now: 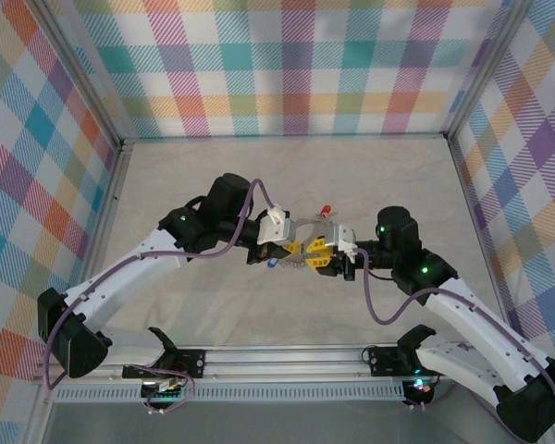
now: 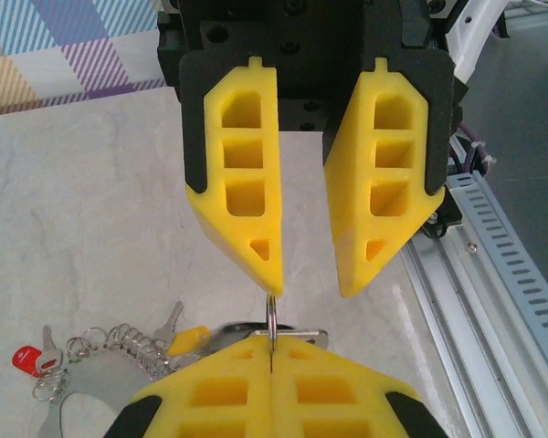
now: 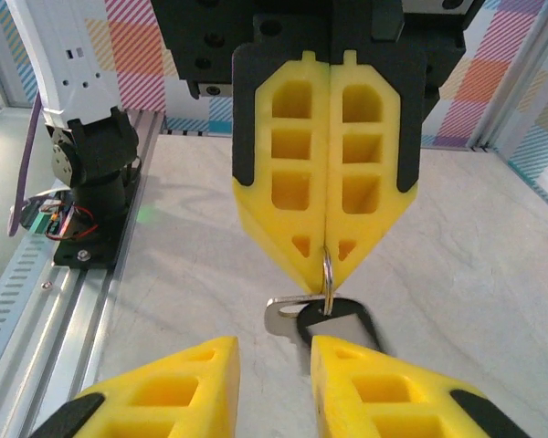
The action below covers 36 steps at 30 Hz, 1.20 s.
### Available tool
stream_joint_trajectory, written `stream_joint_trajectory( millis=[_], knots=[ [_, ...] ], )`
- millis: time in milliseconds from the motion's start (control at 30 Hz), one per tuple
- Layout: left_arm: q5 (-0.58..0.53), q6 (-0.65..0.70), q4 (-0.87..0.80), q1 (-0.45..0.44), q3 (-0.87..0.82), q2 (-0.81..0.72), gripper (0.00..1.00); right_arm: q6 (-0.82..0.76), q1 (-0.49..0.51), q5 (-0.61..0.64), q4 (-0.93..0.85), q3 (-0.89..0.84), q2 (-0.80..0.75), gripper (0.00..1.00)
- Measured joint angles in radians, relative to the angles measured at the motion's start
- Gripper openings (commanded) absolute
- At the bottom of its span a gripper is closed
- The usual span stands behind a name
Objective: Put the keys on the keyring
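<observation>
Fingers (image 3: 292, 182) of the left gripper (image 2: 269, 363) are clenched flat against each other. Their tips pinch a small thin ring (image 3: 328, 274), which is seen edge-on. A black-tagged key (image 3: 340, 321) hangs from that ring, with its silver head turned to one side. It hangs clear of the pale table (image 3: 475, 274).

In the left wrist view, several things lie on the table beside this gripper. Farthest left is a red-tagged key (image 2: 23, 358). Next to it a run of fine chain links (image 2: 119, 342) trails rightward to a yellow-tagged key (image 2: 190, 339), which lies just beside the pinched ring. Below the chain, at the bottom edge of that view, is a curved grey band that looks like part of the keyring (image 2: 55, 418). It lies flat and is cut off by the frame. Whether the chain is joined to it is too fine to make out.

In the top view both arms meet at mid-table, fingertip to fingertip, with the red tag just beyond them.

On the right, the right gripper (image 2: 306, 287) faces the left one tip to tip. Its fingers (image 2: 247, 210) are spread apart with nothing between them. The pinched ring and the black tag sit just beyond the gap and touch neither finger. A slotted metal rail (image 2: 502, 265) runs along the near edge of the table.
</observation>
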Motion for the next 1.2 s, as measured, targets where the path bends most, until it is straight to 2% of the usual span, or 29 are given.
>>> stream_joint_trajectory(
  millis=[533,867,967,1033,1100,1167,1200],
  knots=[
    [0.010,0.000,0.006,-0.013,0.002,0.019,0.00,0.023,0.000,0.003,0.054,0.001,0.024,0.24],
    [0.023,-0.006,0.007,-0.013,0.002,0.023,0.00,0.034,0.000,0.018,0.072,0.001,0.028,0.12],
    [0.023,-0.011,0.008,-0.013,0.002,0.029,0.00,0.037,0.000,0.019,0.071,0.001,0.028,0.07],
    [0.022,-0.017,0.008,-0.013,0.002,0.032,0.00,0.040,0.000,0.022,0.069,0.001,0.028,0.00],
    [0.022,-0.027,0.008,-0.013,0.002,0.032,0.00,0.042,0.000,0.022,0.069,0.001,0.028,0.00],
    [0.020,-0.035,0.008,-0.013,0.002,0.032,0.03,0.042,0.000,0.022,0.068,0.001,0.028,0.00],
    [0.019,-0.039,0.008,-0.013,0.002,0.032,0.08,0.042,0.000,0.024,0.068,0.001,0.028,0.00]
  ],
)
